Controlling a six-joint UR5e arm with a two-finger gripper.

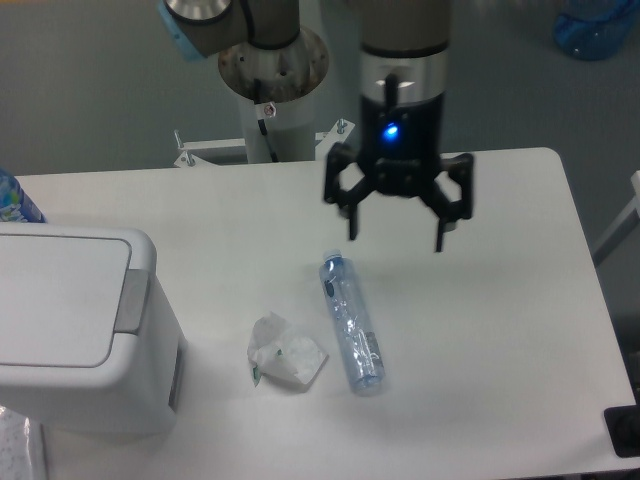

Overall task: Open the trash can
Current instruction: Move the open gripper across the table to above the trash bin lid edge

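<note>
We found the gripper (397, 222) spread wide and empty above mid-table, the bin (75, 330) closed at the left edge — a low sweep toward it risked striking the bottle (351, 323).

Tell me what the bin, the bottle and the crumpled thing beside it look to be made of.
The trash can looks like moulded white plastic, smooth and matte, with rounded corners and a grey push bar. The bottle seems thin clear plastic: the table shows through it and it glints. The crumpled wad looks like white paper or tissue, with creased, dull folds; which one is unclear.
</note>
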